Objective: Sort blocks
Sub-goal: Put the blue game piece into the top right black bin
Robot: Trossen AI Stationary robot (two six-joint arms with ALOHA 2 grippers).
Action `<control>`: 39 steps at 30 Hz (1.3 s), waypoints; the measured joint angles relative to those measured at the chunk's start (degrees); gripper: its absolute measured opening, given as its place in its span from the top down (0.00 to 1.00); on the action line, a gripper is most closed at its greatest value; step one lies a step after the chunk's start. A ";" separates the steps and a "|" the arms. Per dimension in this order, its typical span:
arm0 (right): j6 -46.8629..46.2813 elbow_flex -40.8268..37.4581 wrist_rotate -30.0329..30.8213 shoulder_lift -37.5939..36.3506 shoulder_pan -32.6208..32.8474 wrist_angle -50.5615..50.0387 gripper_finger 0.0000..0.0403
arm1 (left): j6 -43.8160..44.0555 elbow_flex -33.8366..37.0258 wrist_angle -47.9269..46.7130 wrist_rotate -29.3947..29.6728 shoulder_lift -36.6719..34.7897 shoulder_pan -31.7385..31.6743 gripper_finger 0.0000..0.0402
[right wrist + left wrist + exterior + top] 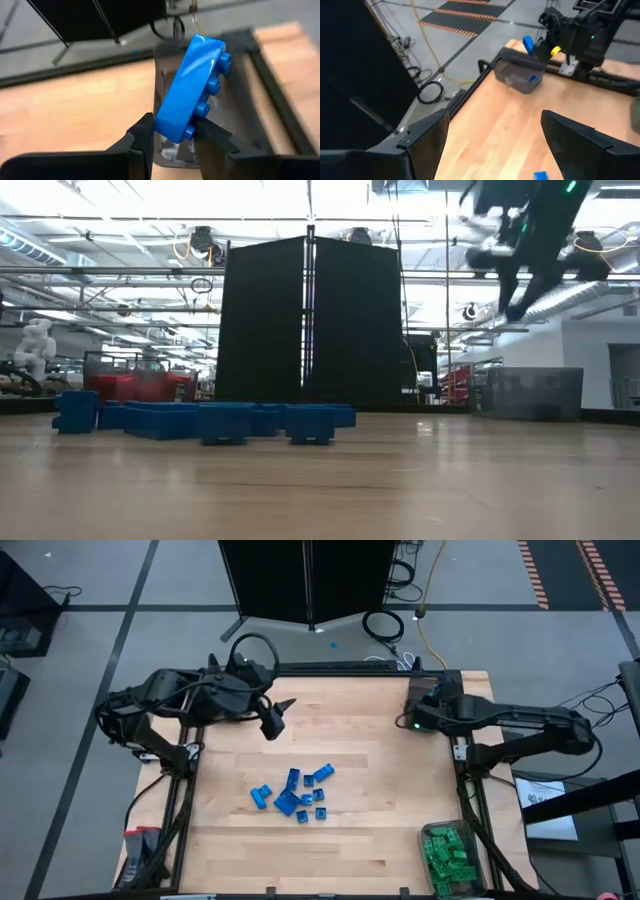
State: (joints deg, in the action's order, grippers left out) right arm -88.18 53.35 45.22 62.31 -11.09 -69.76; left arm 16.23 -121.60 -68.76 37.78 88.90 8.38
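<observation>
Several blue blocks [300,792] lie in a loose pile on the middle of the wooden table and show low on the left in the low view [200,420]. My right gripper [175,132] is shut on one blue block [192,85] above a translucent grey bin [430,688] at the table's far right corner. That bin [520,75] holds another blue block [533,78]. My left gripper [495,145] hangs open above the far left part of the table [272,720], touching nothing. My right gripper pinches the blue block by one end [176,127] between its two fingers, one on the studded face and one on the opposite smooth face. The rest of the block sticks out beyond the fingertips, tilted. It is lifted clear, over the grey bin [250,100].
A second bin [448,858] filled with green blocks stands at the near right corner. A black frame rail [468,790] runs along the table's right side and another along the left. A tall black panel [310,320] stands behind the far edge.
</observation>
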 joint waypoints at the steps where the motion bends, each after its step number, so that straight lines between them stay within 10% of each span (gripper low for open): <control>1: 1.38 -1.71 -1.42 0.42 -1.55 3.10 0.77 | 0.02 0.00 -0.65 -0.02 0.00 -0.28 0.21; 25: 18.24 -6.03 -11.12 3.66 -11.74 11.13 0.56 | 3.39 1.00 -12.68 -3.25 -0.06 -1.66 0.21; 39: 51.94 16.30 -16.91 1.02 -2.77 19.32 0.56 | 26.29 42.93 -0.47 -12.68 0.07 5.31 0.21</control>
State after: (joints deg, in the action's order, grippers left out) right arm -36.24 69.65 28.31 63.33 -13.86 -50.43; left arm 42.52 -78.67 -69.24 25.10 88.97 13.70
